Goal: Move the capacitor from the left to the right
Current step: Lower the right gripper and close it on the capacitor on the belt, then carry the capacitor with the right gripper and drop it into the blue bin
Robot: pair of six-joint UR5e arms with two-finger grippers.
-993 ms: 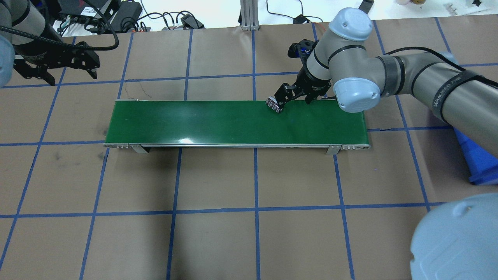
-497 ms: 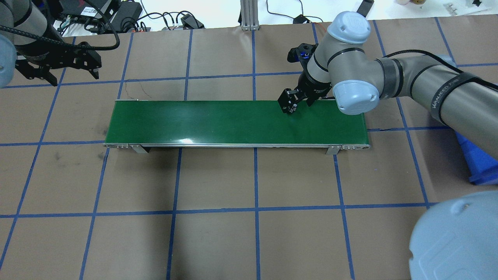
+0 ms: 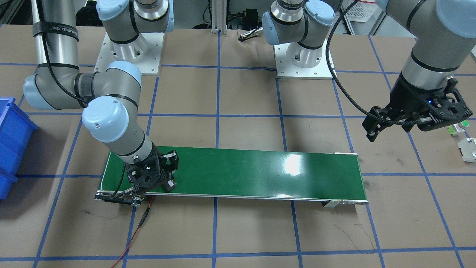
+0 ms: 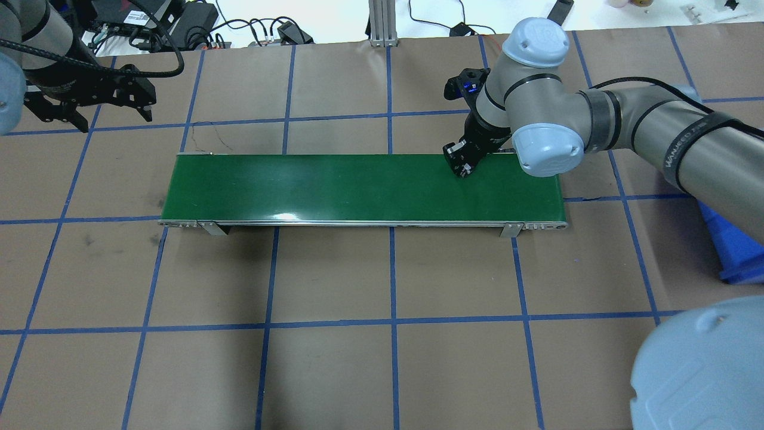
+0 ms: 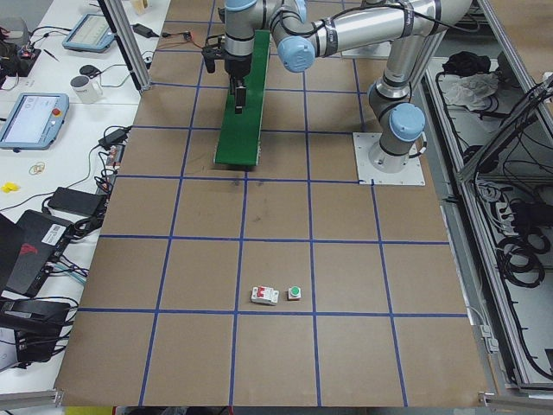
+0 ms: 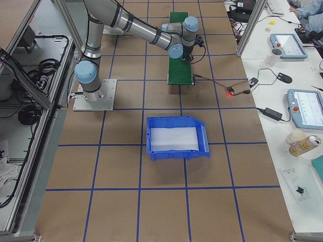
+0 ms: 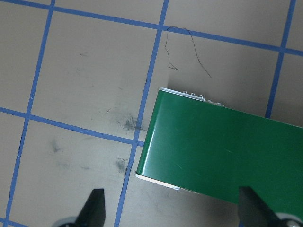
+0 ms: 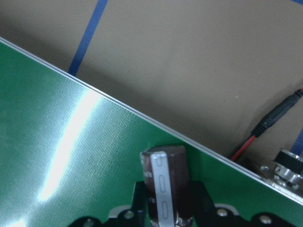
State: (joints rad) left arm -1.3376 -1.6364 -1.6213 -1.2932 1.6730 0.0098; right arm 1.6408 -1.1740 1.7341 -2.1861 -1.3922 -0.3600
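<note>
At the left end of the table (image 4: 334,370), the left gripper (image 4: 112,116) hangs above the brown paper with its fingers (image 7: 96,208) spread wide, beyond the left end of the green conveyor belt (image 4: 334,188). Toward the belt's right end, near the edge farthest from the robot, the right gripper (image 4: 463,170) points down. Its fingers (image 8: 140,201) pinch the capacitor (image 8: 173,182), a dark brown cylinder with a pale stripe, low over the green surface. Whether it touches the belt cannot be told. A blue bin (image 4: 737,251) sits at the table's right edge.
</note>
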